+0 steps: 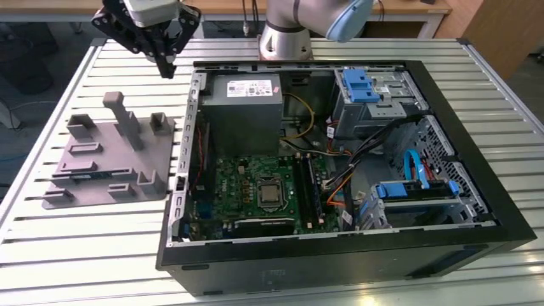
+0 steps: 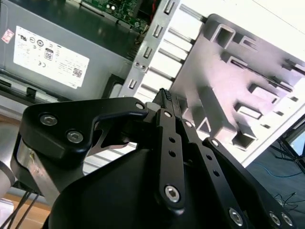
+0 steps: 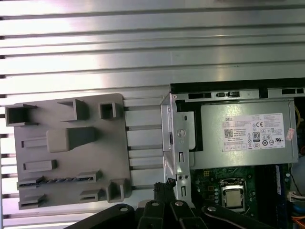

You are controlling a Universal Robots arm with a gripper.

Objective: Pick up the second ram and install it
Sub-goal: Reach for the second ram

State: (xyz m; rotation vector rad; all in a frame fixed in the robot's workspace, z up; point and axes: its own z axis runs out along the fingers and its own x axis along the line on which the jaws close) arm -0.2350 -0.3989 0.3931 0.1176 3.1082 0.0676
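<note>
1. As I judge it, the step in hand is the reach for the ram (image 1: 88,170), which is not yet gripped. It appears to stand on edge in a long groove of the grey fixture (image 1: 149,150). The first wrist view shows its row of dark chips (image 3: 59,180).
2. To do this well, the jaws should be spread wider than the board is thick before they go down. They should be turned so the pads face the ram's two flat sides.
3. The jaws should be centred along the stick's length so it lifts level out of the groove. A grip near one end would likely let it swing.
4. A straight vertical approach looks safest, because the fixture's posts stand near the groove and could catch a finger.
5. The pads should close on the board's faces near its top edge. The hold should be firm enough that the stick cannot tilt.
6. The gripper (image 1: 167,69) has its fingers pressed together at the tips. Nothing is between them and they touch nothing, which the second wrist view (image 2: 165,95) also shows.
7. The jaws hang high over the table (image 1: 340,48), just outside the corner of the case (image 1: 340,261) by the PSU (image 1: 242,95).
8. The ram lies below the jaws, on their side away from the case, and well apart from them.
</note>
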